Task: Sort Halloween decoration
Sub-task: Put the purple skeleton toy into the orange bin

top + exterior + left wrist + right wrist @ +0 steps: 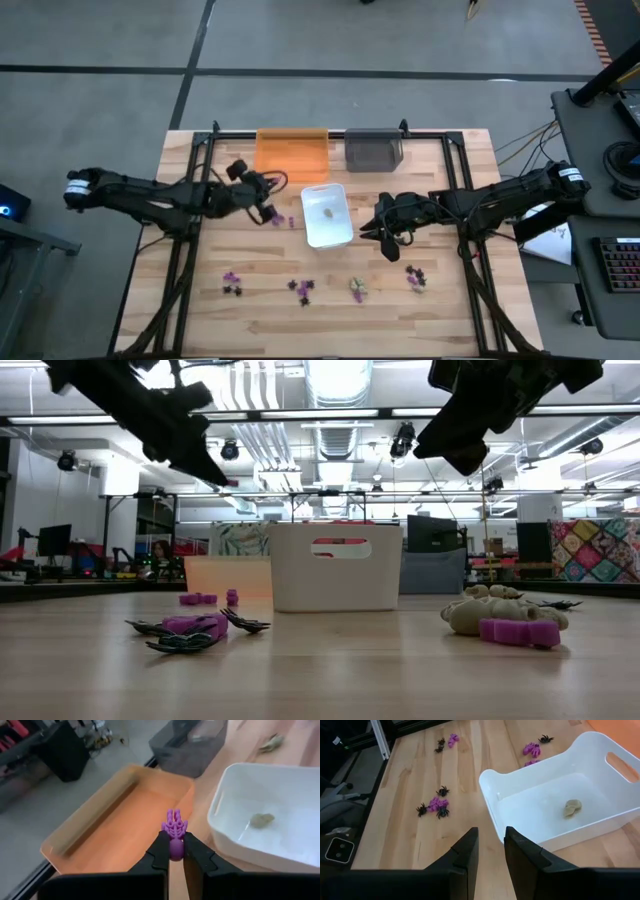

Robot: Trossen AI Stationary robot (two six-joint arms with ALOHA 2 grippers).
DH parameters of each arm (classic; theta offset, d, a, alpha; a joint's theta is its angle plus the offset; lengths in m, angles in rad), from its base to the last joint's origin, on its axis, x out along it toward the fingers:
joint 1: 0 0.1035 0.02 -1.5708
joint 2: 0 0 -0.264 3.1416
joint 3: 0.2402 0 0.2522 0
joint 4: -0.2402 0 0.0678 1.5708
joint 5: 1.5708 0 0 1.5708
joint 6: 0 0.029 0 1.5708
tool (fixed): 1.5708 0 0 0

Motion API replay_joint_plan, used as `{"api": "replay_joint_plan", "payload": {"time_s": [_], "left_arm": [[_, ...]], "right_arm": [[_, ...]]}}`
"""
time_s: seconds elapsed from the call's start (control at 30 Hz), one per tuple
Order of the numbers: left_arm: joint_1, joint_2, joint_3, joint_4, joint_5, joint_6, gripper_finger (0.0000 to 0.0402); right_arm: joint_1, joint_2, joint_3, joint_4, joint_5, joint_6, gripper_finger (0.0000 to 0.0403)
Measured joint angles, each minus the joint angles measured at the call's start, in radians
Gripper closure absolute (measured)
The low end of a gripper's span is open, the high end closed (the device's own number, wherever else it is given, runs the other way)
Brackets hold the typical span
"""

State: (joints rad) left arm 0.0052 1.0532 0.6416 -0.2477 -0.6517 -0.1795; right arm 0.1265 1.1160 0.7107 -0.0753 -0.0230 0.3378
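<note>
The Halloween decoration lies in small purple, black and beige clusters along the near part of the table (300, 290), (358, 289), (415, 277), (232, 283). Two more purple pieces (282, 220) rest left of the white tray (345, 232). One beige piece (572, 807) sits on that tray's floor. My left gripper (174, 841) hangs above the table near the orange tray (110, 825), shut on a purple piece (174, 826). My right gripper (490, 852) hovers right of the white tray, open, with nothing between its fingers. My left gripper pinches the purple piece by its plain stem end (175, 848) between its two fingertips. The branched end (174, 822) sticks out past the tips. The fingers slant downward toward the far side. The piece is lifted clear of the table.
A grey tray (374, 150) stands beside the orange one (292, 155) at the far edge. A black frame runs along the table's sides (190, 200). Bare wood shows between the white tray and the near row of pieces (330, 262).
</note>
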Motion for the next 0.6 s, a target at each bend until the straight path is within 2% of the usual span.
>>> {"api": "replay_joint_plan", "payload": {"time_s": [0.33, 0.6], "left_arm": [[0.326, 0.006, 0.003, -0.003, 0.256, 0.157, 0.04], [0.557, 0.101, 0.133, 0.0, 0.442, 0.317, 0.04]], "right_arm": [[0.0, 0.0, -0.004, 0.005, 0.03, 0.003, 0.0319], [0.0, 0.0, -0.004, 0.005, 0.03, -0.014, 0.0319]]}}
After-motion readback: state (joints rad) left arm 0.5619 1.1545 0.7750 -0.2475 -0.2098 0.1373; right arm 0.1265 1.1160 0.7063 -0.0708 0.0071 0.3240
